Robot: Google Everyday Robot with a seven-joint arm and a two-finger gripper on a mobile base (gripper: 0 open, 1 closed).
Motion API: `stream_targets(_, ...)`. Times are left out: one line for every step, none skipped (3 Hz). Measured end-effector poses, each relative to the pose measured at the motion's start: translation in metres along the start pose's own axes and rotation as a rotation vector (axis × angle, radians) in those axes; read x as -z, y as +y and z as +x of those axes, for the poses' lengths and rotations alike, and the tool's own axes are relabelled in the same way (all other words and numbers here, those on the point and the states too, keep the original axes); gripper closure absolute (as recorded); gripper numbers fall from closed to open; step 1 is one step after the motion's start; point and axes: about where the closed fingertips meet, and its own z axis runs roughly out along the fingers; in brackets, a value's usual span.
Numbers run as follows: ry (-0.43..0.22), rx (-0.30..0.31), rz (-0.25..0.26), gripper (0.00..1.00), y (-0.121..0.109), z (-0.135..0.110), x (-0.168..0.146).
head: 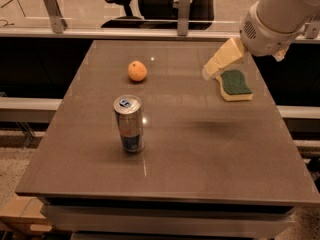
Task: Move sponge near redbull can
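Note:
The sponge [235, 84] lies flat near the table's right edge, its dark green top over pale yellow foam. The redbull can [129, 124] stands upright at the left-centre of the table, silver and blue with a pull-tab top. My gripper [214, 69] comes down from the white arm at the upper right. Its tip hangs just left of the sponge's far end, well above the table. It holds nothing that I can see.
A round orange fruit [137, 70] sits on the brown table [200, 154] behind the can. A metal rail with posts [183, 6] runs along the far edge, and an office chair stands beyond it.

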Motion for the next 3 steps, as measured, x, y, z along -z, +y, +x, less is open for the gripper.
stream_targets(-0.01, -0.021, 0.039, 0.0, -0.001, -0.02, -0.013)
stream_targets(-0.014, -0.039, 0.055, 0.0, -0.003, -0.039, -0.019)
stream_targets(0.012, -0.048, 0.069, 0.0, -0.005, -0.05, -0.037)
